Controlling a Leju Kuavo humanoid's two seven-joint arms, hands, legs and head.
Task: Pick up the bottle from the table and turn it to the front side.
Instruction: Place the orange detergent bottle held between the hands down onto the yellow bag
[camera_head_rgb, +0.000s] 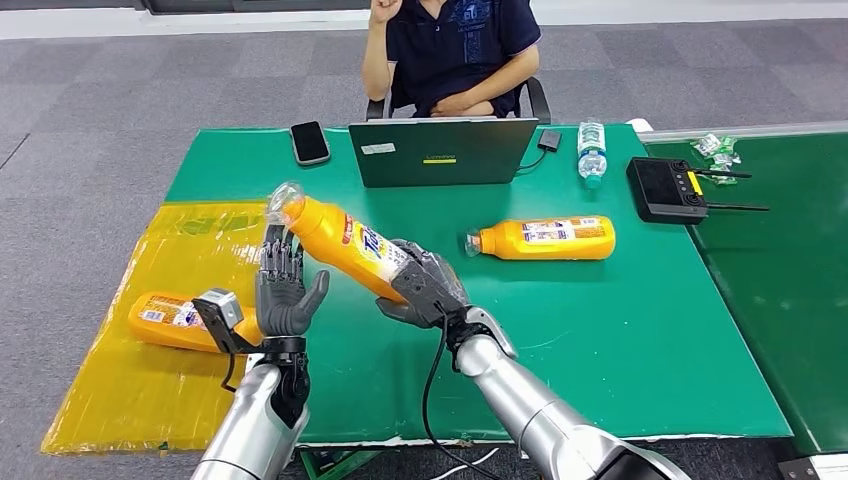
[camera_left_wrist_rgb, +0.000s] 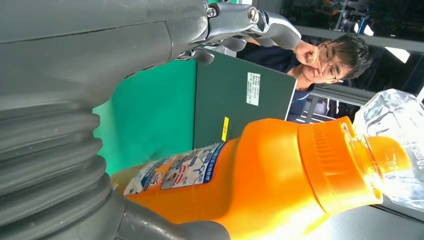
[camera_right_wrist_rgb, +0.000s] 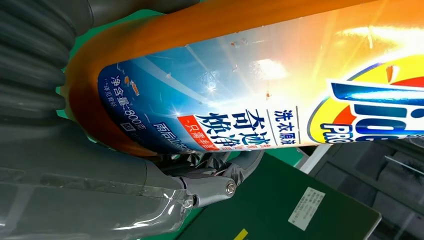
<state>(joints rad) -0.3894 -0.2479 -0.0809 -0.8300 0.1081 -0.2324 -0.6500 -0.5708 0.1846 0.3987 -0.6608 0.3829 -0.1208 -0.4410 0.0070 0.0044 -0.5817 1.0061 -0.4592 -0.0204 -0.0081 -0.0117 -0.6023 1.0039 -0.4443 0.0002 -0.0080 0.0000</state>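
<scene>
Head view: green table (camera_head_rgb: 600, 330) stood on grey carpet, yellow sheet (camera_head_rgb: 150, 380) over its left end; a seated person (camera_head_rgb: 450, 50) behind a laptop (camera_head_rgb: 440, 150); the right hand (camera_head_rgb: 425, 285) gripped the orange bottle (camera_head_rgb: 345, 240) by its base, lifted and tilted, clear cap up-left; the left hand (camera_head_rgb: 282, 290) stood beside it, fingers spread, empty; a second bottle (camera_head_rgb: 545, 238) lay on the green, a third (camera_head_rgb: 175, 320) on the sheet.

Left wrist view: bottle (camera_left_wrist_rgb: 270, 175) close, cap clear.

Right wrist view: fingers (camera_right_wrist_rgb: 210, 165) wrapped under the bottle's label (camera_right_wrist_rgb: 225, 100).

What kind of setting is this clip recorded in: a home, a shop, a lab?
Probably an office-like test room or lab: a person sits behind an open laptop at a green-covered table on grey carpet, with a handheld controller on the neighbouring surface and identical orange bottles laid out for practice.
</scene>
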